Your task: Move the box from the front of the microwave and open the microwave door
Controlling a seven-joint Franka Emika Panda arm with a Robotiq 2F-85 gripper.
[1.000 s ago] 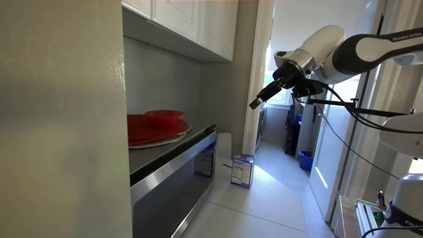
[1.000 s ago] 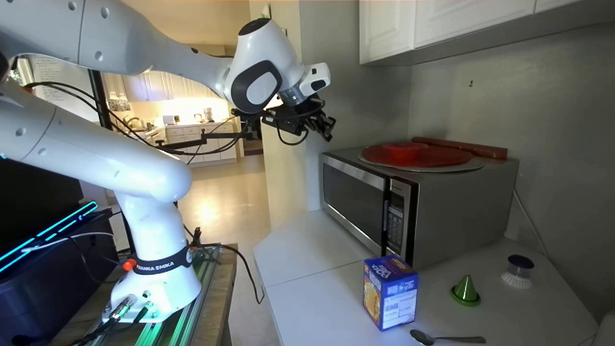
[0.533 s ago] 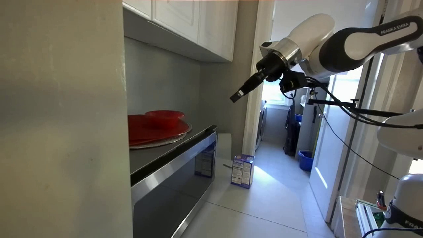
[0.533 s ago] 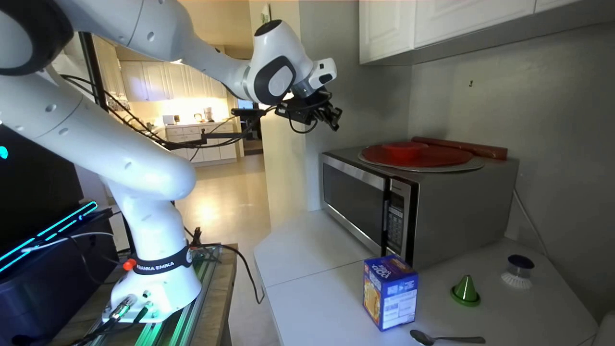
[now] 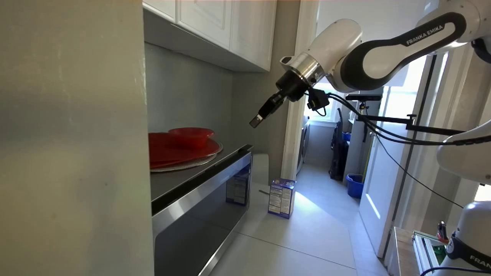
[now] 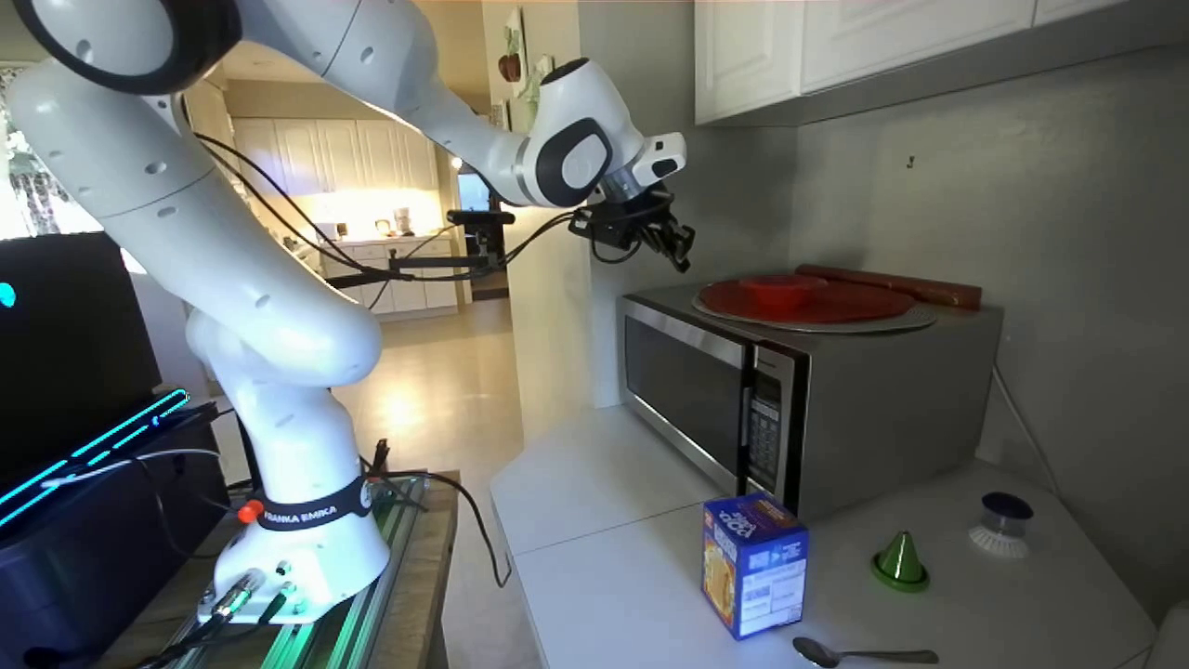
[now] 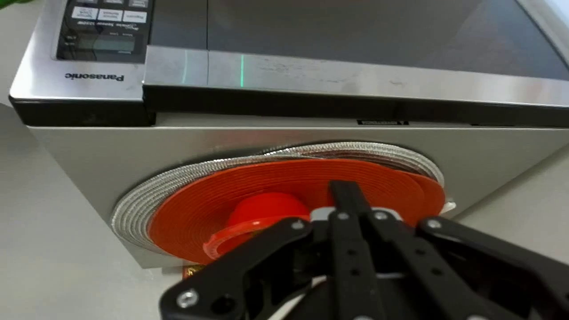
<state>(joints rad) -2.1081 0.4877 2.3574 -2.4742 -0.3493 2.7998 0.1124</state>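
The box (image 6: pixel 754 567) stands upright on the white counter before the control-panel end of the microwave (image 6: pixel 892 409); it also shows in an exterior view (image 5: pixel 282 198) and is out of the wrist view. The microwave door (image 6: pixel 683 386) is closed; its dark glass also shows in an exterior view (image 5: pixel 191 237) and across the top of the wrist view (image 7: pixel 378 31). My gripper (image 6: pixel 684 255) is in the air above and in front of the microwave, apart from it and well above the box. In the wrist view my gripper's fingertips (image 7: pixel 349 189) are together with nothing between them.
Red round mats (image 7: pixel 378 178) with a red bowl (image 6: pixel 783 293) lie on the microwave's top, a reddish roll (image 6: pixel 892 283) behind. A spoon (image 6: pixel 864 653), green cone (image 6: pixel 899 562) and brush (image 6: pixel 1003 520) are on the counter. White cabinets (image 6: pixel 855 56) hang overhead.
My gripper has moved forward toward the microwave, rising slightly at first and then dropping a little. The box, the microwave and its closed door have not moved.
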